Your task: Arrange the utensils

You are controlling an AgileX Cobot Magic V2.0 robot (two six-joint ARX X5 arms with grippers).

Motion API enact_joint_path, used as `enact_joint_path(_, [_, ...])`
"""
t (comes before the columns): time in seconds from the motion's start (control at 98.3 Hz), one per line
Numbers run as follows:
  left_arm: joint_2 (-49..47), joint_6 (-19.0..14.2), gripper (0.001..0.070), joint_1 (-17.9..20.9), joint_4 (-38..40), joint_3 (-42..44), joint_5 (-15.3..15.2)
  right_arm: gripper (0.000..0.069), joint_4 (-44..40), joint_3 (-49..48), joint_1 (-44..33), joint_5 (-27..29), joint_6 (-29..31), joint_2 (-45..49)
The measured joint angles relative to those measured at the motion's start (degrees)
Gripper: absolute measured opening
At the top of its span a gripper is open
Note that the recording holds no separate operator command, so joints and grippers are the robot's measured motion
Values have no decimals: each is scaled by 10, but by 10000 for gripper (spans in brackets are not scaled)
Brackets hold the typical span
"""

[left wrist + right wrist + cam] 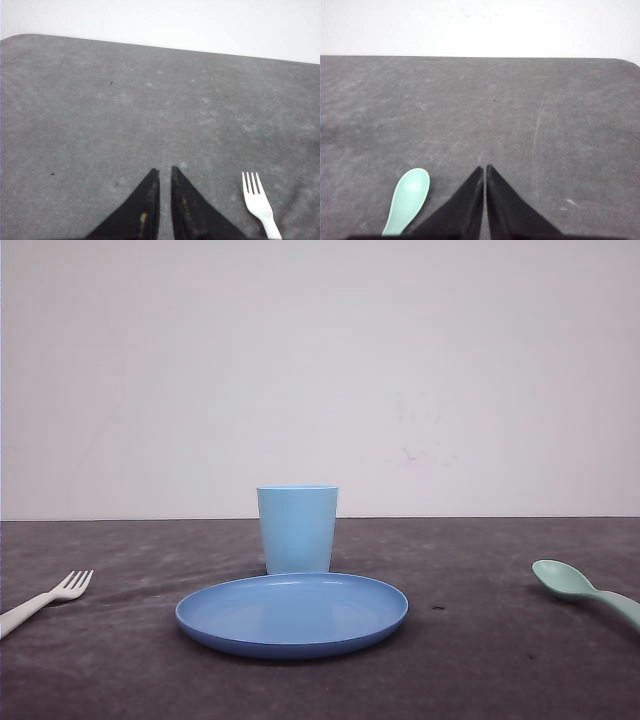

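A white fork (45,600) lies on the dark grey table at the far left, tines pointing toward the middle. The left wrist view has the fork (258,200) just beside my left gripper (163,171), whose black fingers are shut with nothing between them. At the far right lies a pale mint-green spoon (580,588), bowl toward the middle. In the right wrist view the spoon (408,199) rests next to my right gripper (485,168), also shut and empty.
A blue round plate (292,613) sits in the middle near the front, with a light blue cup (297,528) upright right behind it. The grey table (480,660) ends at a white wall behind.
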Motion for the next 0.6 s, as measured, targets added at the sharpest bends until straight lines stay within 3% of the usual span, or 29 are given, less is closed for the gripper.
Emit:
enact_joint_path(0.417, [0,-13,15,0,1,0,2,10,-19,0,0,0,20,0])
enact_joint_path(0.6, [0,-28,15,0,73,0,60,10,-8,4,0,0,64,0])
